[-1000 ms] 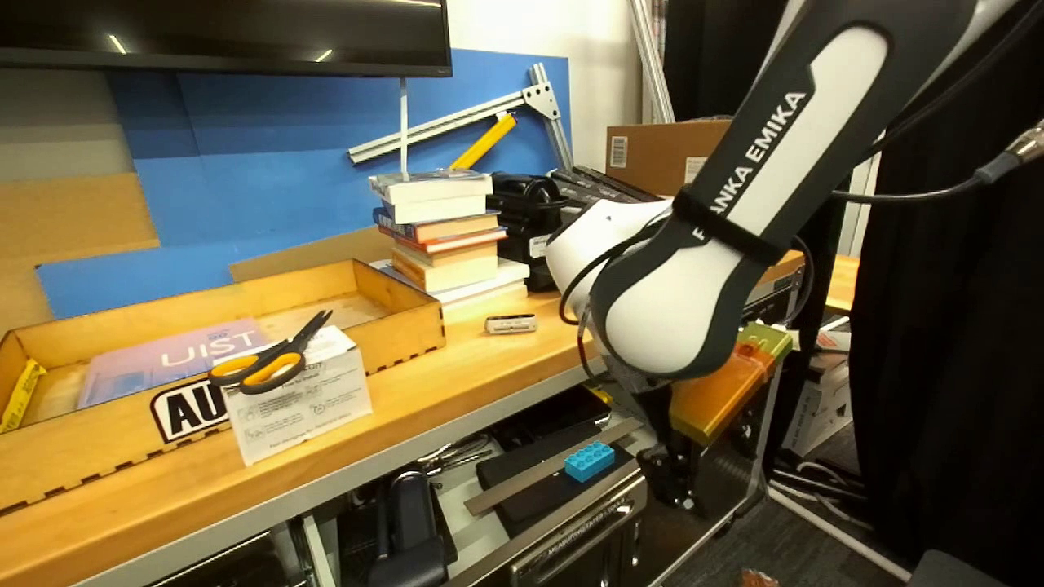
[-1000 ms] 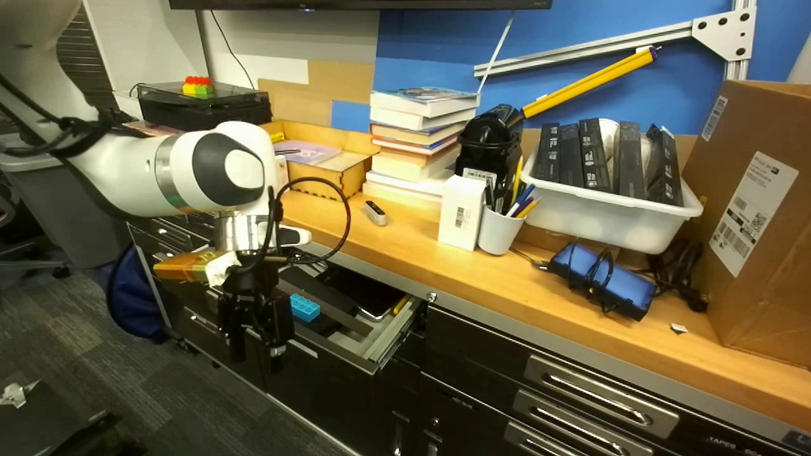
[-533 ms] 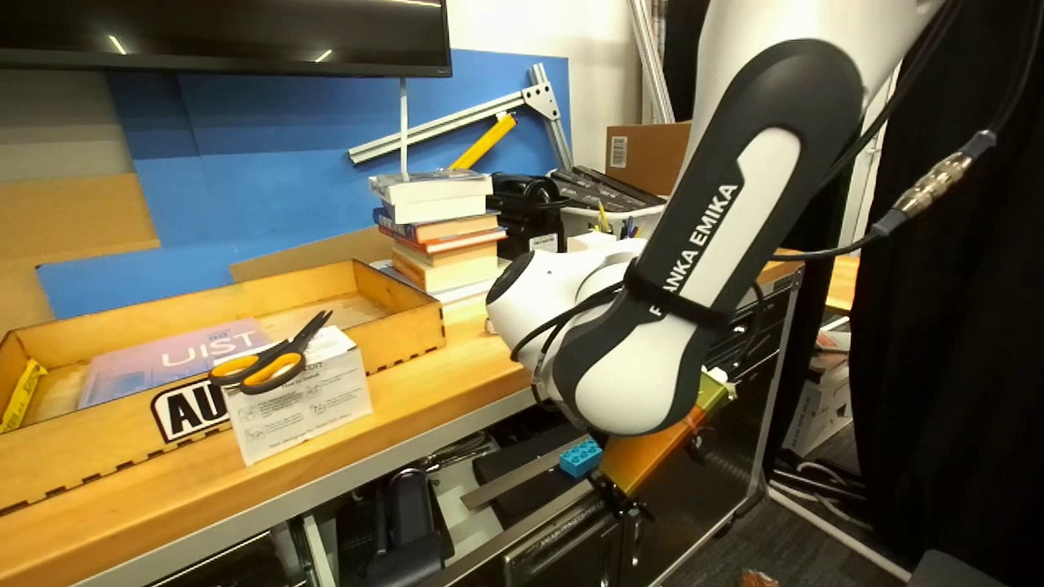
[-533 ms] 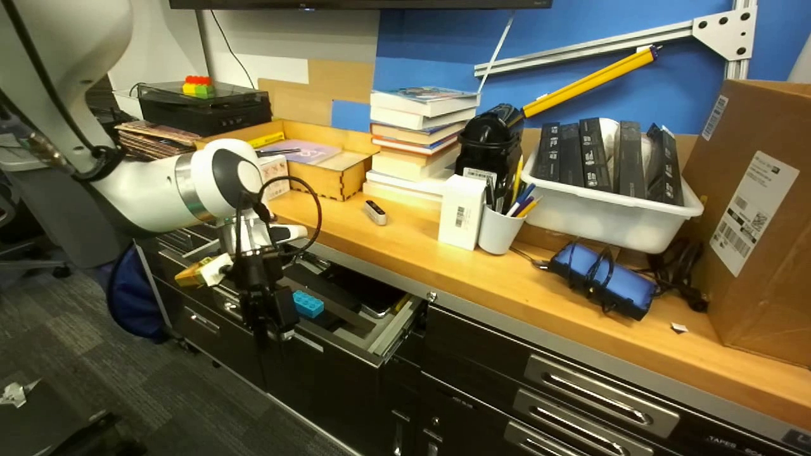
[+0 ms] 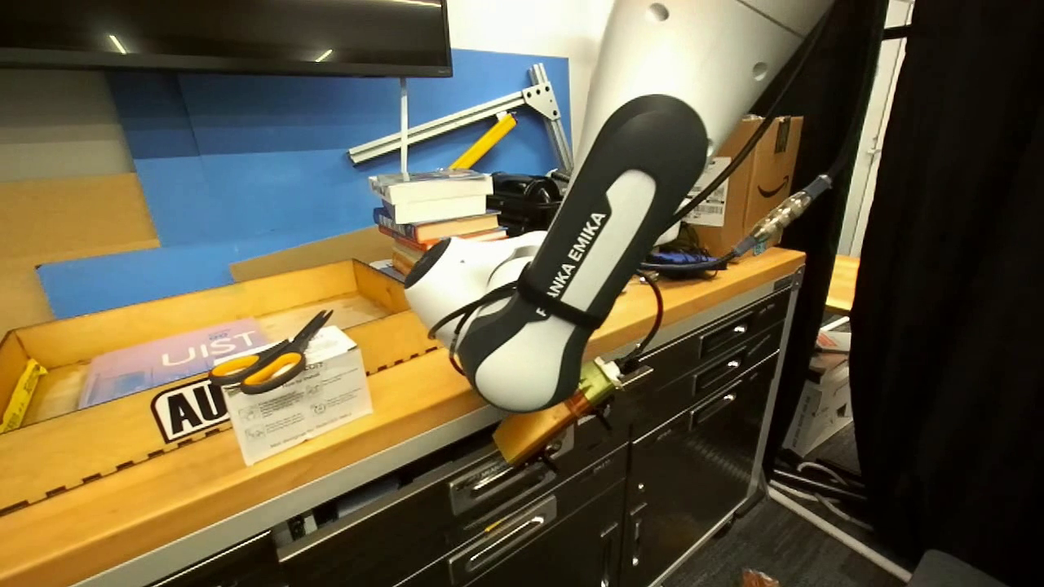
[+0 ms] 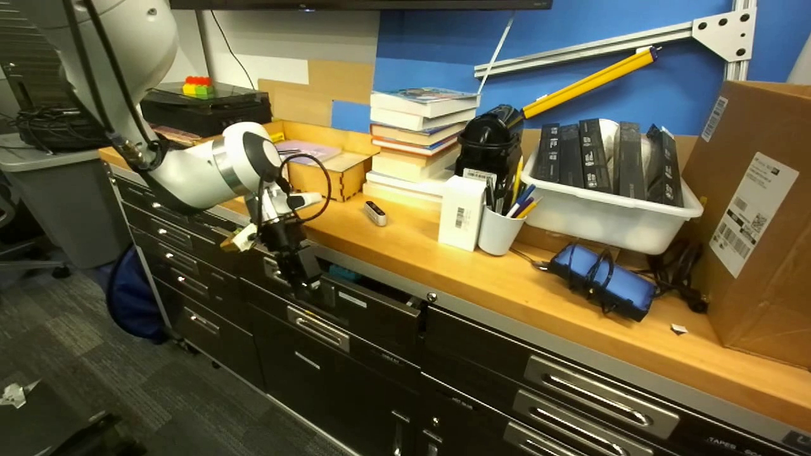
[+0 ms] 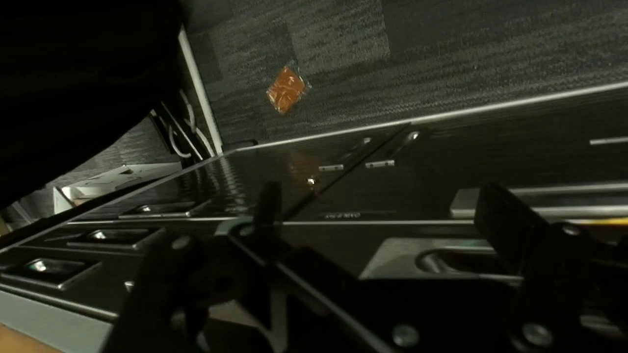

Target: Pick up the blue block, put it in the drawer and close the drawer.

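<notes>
In an exterior view, the black two-finger gripper (image 6: 306, 284), fingers (image 7: 505, 215) spread wide in the wrist view, is positioned left of the light blue rectangular block (image 6: 343, 272), which lies, partly hidden, inside the partly open, dark metal-fronted drawer (image 6: 383, 318).

The drawer (image 6: 380, 318), ajar, holds the blue block (image 6: 343, 273).

The block (image 6: 343, 272) is teal-blue, the drawer front (image 6: 380, 318) and pincer (image 7: 380, 196) black, the tabletop (image 6: 407, 235) honey-coloured, the scissors (image 5: 287, 349) black and orange, the carpet (image 7: 338, 44) streaked grey.
</notes>
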Controlling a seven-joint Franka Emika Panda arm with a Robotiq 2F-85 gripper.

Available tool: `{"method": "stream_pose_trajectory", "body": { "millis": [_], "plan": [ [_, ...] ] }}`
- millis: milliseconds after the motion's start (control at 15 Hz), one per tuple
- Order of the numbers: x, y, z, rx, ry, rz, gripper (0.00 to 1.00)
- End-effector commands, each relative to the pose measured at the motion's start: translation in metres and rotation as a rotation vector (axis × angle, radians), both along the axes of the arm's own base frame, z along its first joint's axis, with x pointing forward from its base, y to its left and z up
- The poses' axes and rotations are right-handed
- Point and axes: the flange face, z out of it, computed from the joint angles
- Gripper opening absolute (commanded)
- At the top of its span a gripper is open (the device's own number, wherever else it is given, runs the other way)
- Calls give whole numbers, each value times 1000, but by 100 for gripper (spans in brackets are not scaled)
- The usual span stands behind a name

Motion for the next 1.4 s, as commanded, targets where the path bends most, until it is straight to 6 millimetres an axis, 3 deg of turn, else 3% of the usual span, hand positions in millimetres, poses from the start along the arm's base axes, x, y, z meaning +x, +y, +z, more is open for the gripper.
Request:
{"method": "stream_pose_trajectory", "body": {
  "millis": [0,200,333,467,733,1133,1200,1333],
  "plan": [
    [37,20,13,-26,-93,-21,100],
    [23,3,45,-7,-76,-2,100],
    [0,-19,78,-11,-37,14,100],
    [-8,-31,107,-8,-27,31,100],
    [-27,-48,189,116,-94,93,100],
    [-76,-51,317,443,-152,114,100],
    [-51,-50,285,379,-133,101,100],
    [-68,-50,316,421,-154,102,100]
  ]
}}
